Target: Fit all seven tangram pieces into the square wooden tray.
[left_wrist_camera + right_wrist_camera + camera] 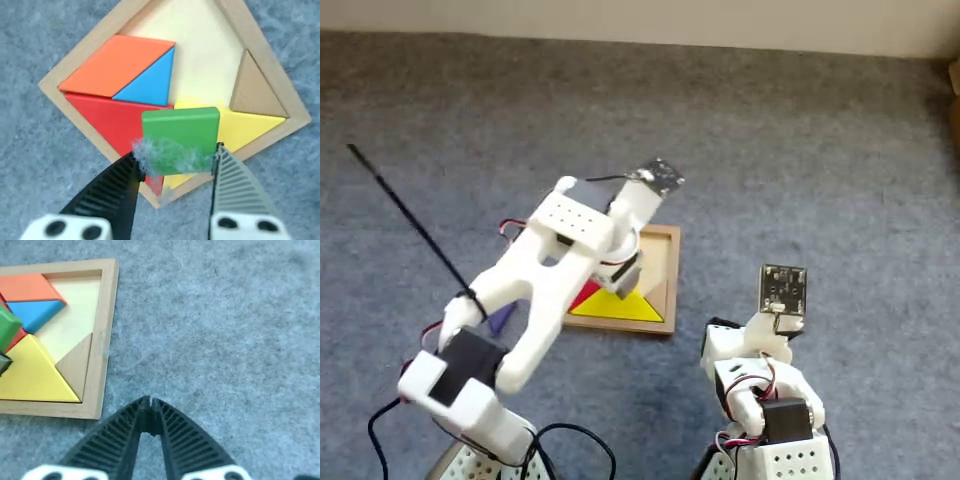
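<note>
**Five pieces seated, the sixth in the grip, one waiting outside**

Closest to us, the left tool (176, 152) is clamped on the green square (180, 127), with one finger on each of two opposite sides. The square hangs over the place where the red and yellow pieces meet. It is therefore above the tray, but not above its free spot. How high it hangs we cannot tell.

Going by size, we come next to the square wooden tray (85, 52), which lies on the grey, carpet-like table (225, 315). Flat inside it are the red triangle (100, 117) and the yellow triangle (250, 127), both large. Then comes the orange parallelogram (115, 65), with the blue triangle (150, 82) touching it along one side. The small tan triangle (252, 92) sits at the rim beside the yellow one. Among these pieces a pale part of the tray floor (200, 55) is bare. We judge it to be the room for the square and one more small piece.

By our count, five of the seven are done. What is left is to set the green square into the bare part and then to bring the last piece. In the high view a small purple piece (501, 319) lies on the table outside the tray, just beside the left arm (550, 290) and half hidden. We take it for the seventh.

The right tool (150, 407) is closed with nothing in it. It is over the table near the tray, but apart from it.
</note>
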Controlling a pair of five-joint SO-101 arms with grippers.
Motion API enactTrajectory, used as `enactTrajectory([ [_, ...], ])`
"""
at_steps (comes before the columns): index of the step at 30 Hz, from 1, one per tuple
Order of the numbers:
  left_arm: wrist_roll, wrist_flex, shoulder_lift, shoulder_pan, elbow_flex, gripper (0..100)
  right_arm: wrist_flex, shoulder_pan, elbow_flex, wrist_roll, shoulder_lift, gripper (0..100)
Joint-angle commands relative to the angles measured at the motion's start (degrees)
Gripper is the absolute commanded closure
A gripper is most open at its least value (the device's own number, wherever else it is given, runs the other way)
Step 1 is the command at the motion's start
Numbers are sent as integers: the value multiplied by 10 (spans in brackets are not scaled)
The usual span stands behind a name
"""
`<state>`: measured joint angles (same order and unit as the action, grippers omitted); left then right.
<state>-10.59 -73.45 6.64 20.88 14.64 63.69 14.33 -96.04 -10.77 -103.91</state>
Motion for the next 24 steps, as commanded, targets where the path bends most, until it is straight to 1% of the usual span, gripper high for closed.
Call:
enactTrajectory([
  [1, 7, 6, 15, 23, -64, 912, -18, -7, -66, 8, -7, 994],
  [8, 7, -11, 67, 28, -125, 912, -18, -7, -66, 8, -7, 994],
  [13, 7, -10, 100, 40, -143, 911, -18, -7, -66, 8, -7, 994],
  [18, 9, -22, 110, 68, -142, 838, -18, -7, -66, 8, -7, 994],
  [24, 29, -25, 111, 62, -143, 828, -18, -7, -66, 8, -7, 994],
])
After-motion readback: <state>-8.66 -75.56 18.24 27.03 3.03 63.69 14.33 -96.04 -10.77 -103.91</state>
